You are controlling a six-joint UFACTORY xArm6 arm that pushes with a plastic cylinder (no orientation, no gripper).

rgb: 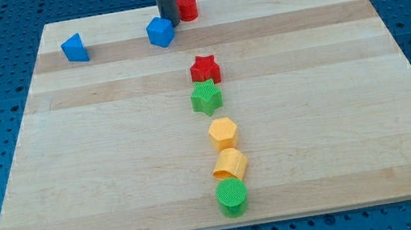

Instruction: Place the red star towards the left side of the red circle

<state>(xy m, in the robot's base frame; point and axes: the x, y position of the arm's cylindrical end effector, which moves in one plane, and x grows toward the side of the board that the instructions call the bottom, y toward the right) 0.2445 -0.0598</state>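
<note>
The red star [204,69] lies a little above the board's middle, touching the green star [206,98] just below it. The red circle [187,7] stands near the board's top edge, well above the red star. My tip [168,16] comes down between the red circle on its right and the blue cube [161,32] just below and to its left, close to both. The tip is far from the red star.
A blue triangular block [75,49] sits at the top left. Below the green star run a yellow hexagon [224,133], a yellow block [230,163] and a green circle [232,197] in a column. The wooden board [74,167] rests on a blue perforated table.
</note>
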